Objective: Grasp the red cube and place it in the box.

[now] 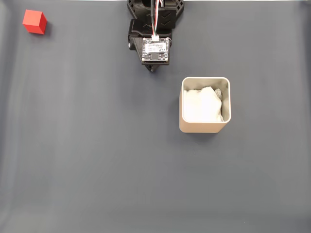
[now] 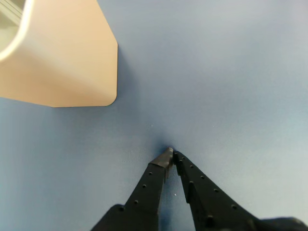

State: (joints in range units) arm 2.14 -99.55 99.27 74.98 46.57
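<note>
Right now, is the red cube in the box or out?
Out. The red cube sits on the mat far left of the box in the fixed view.

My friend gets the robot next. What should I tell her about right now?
Gripper: shut, nothing in it, tips meeting just above the bare dark mat, as the wrist view shows.
Red cube: sits alone in the top-left corner of the fixed view, far from the arm.
Box: upright on the mat, right of centre in the fixed view, with white paper inside and no cube.
Done: nothing yet.
Left: open the gripper, reach the cube, grasp it, carry it over and drop it in the box.
</note>
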